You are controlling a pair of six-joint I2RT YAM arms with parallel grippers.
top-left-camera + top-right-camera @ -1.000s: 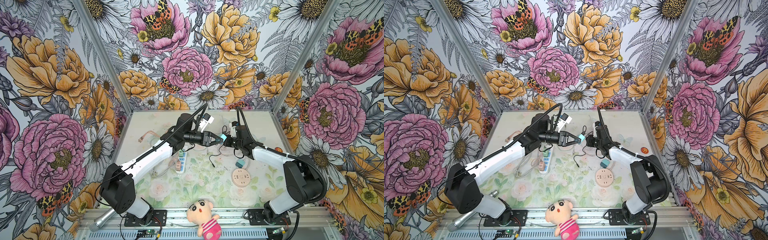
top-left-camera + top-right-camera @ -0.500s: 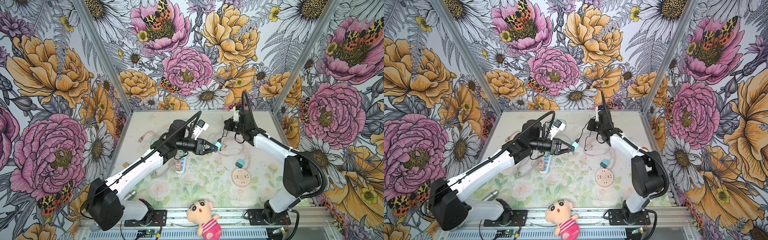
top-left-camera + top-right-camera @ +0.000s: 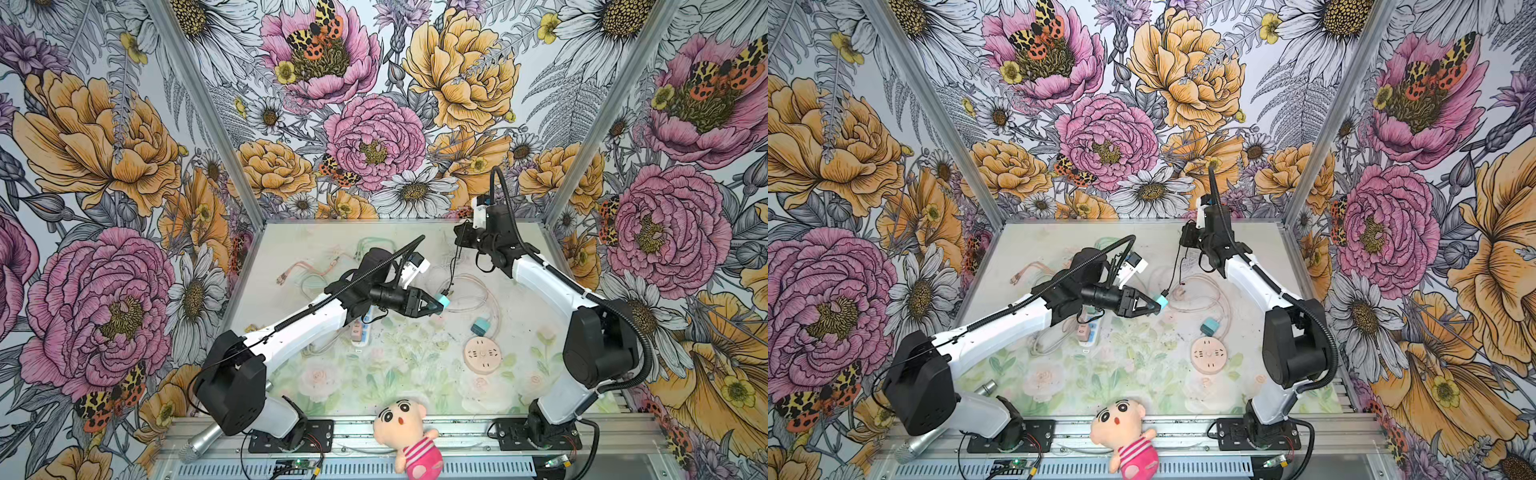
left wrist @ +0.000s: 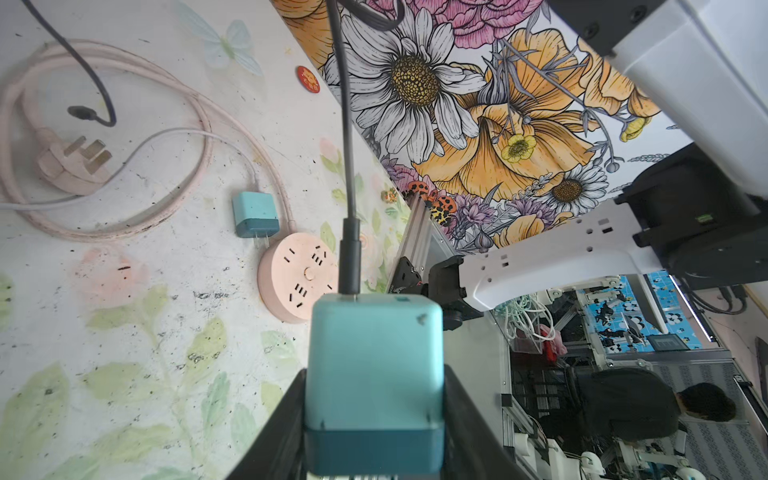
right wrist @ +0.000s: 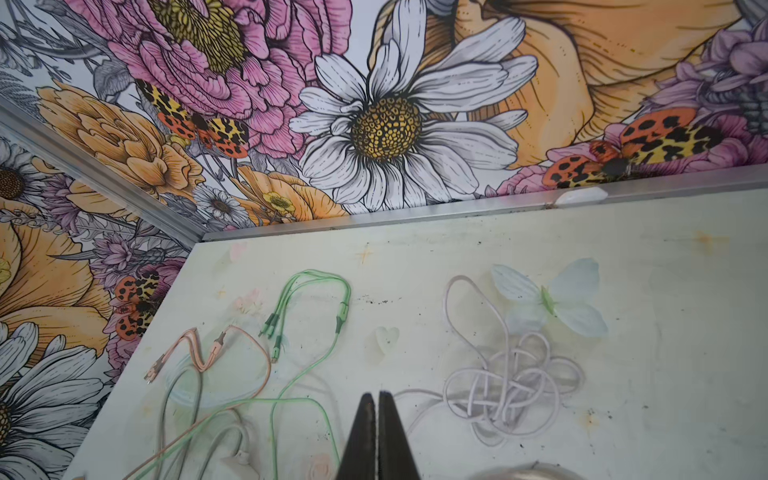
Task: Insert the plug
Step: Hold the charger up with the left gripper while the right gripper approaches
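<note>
Holds the teal charger block [image 4: 374, 374] in the left claw [image 3: 434, 306], jaws partway apart and snug on both its sides, up above the counter [image 3: 395, 374]. Shows the black plug [image 4: 350, 257] already sitting in the block's far face, straight ahead of the claw. Looks pushed home. Keep the squeeze steady, look for any gap, and avoid tugging the black cable [image 4: 345, 124]. Has the right claw [image 5: 377, 436] pinched shut on the black cable, well away from the left one. Can read no words on the block, nor on the little red sticker [image 4: 308, 79] beyond the claw.
</note>
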